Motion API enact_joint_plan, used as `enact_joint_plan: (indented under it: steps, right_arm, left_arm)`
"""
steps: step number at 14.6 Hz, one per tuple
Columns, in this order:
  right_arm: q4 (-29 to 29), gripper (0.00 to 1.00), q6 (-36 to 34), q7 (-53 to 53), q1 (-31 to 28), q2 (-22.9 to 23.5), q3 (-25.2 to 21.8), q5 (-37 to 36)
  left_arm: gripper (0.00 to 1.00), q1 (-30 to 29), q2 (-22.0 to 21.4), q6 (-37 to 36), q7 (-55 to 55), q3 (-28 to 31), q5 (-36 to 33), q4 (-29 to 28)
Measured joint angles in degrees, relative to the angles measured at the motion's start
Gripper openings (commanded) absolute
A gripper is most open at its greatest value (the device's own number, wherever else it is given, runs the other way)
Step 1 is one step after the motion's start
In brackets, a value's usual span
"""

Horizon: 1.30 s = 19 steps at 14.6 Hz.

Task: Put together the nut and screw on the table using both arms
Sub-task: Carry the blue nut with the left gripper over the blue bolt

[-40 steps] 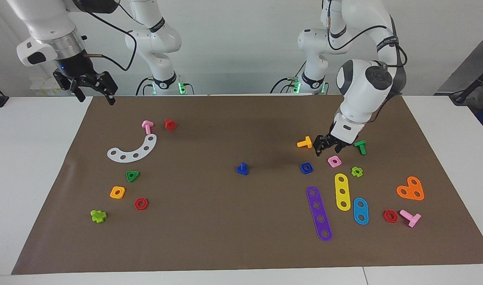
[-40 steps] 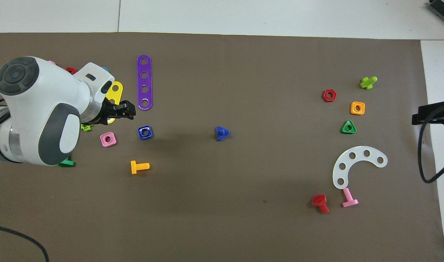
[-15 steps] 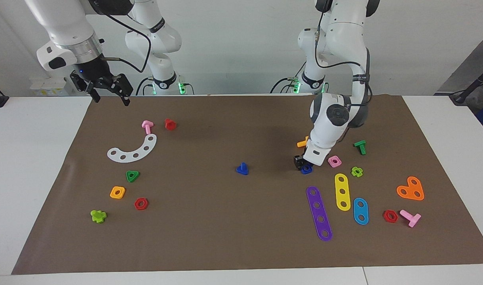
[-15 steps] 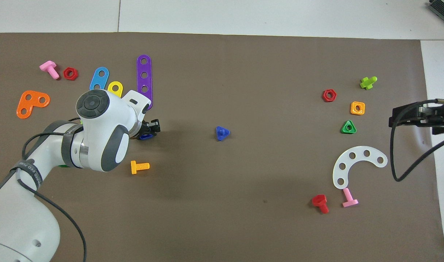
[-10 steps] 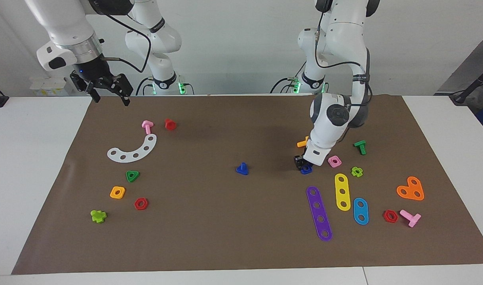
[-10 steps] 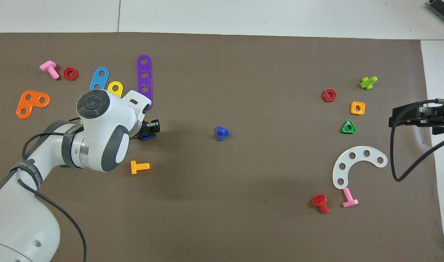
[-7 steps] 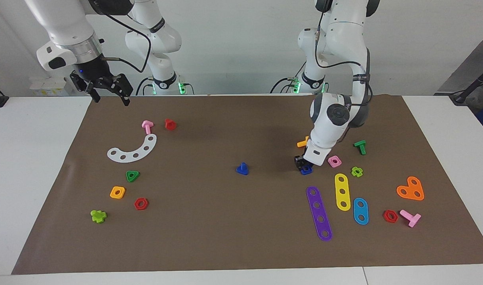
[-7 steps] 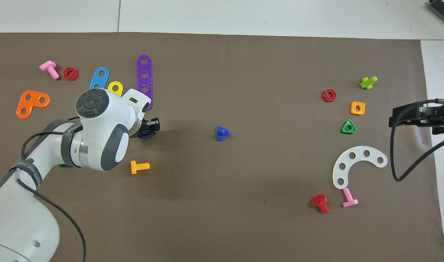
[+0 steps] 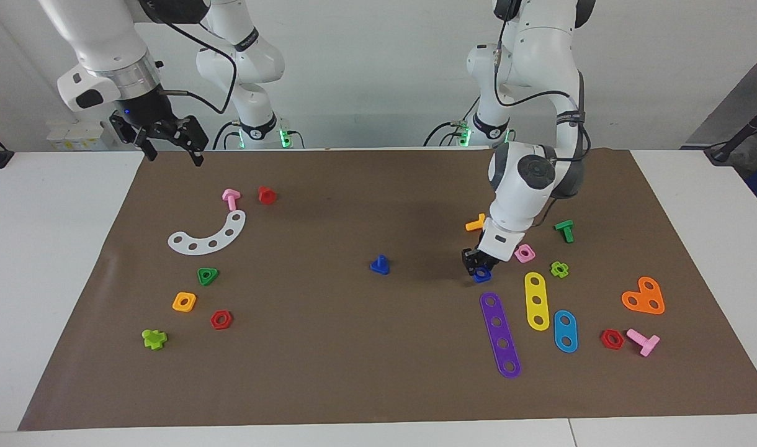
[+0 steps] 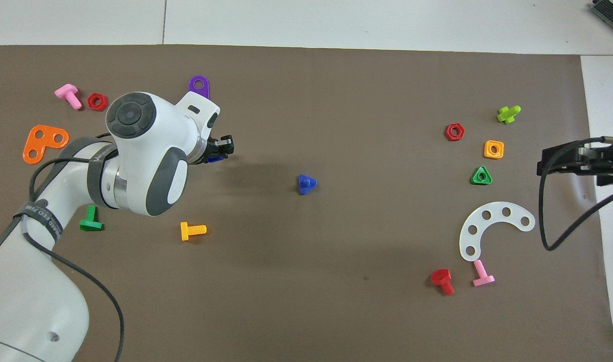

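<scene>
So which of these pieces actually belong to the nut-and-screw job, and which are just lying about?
In the job:
- blue nut, held in the shut left gripper
- blue screw, mid-mat
- right gripper, open, waiting over the mat's edge

Lying about:
- purple strip
- yellow strip
- pink nut
- orange bolt
- white curved strip

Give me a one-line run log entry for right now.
left gripper: shut on blue nut, above mat | right gripper: open, waiting | blue screw: mid-mat, untouched

White table (image 9: pixel 43 248) carries a brown mat (image 9: pixel 366 360); on it scattered plastic bolts, nuts and perforated strips.
</scene>
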<state>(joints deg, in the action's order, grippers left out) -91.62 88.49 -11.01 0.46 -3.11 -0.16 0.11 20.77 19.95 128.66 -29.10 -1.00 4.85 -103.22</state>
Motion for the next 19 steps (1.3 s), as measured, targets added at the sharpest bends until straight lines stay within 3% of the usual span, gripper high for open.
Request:
enact_joint_plan:
  steps: [5,10,19]
  right_arm:
    - [0.00,1.00,0.00,0.00,0.00,0.00,0.00,0.00]
    - [0.00,1.00,0.00,0.00,0.00,0.00,0.00,0.00]
    - [-0.01,1.00,0.00,0.00,-0.03,0.00,0.00,0.00]
  left_arm:
    - [0.25,7.15,3.73,-6.56,-6.23,-0.01,0.00,9.70]
    - [0.24,12.29,10.27,-11.67,-10.08,0.01,0.00,20.43]
    - [0.24,15.24,11.89,-13.67,-10.46,-0.08,0.00,21.05]
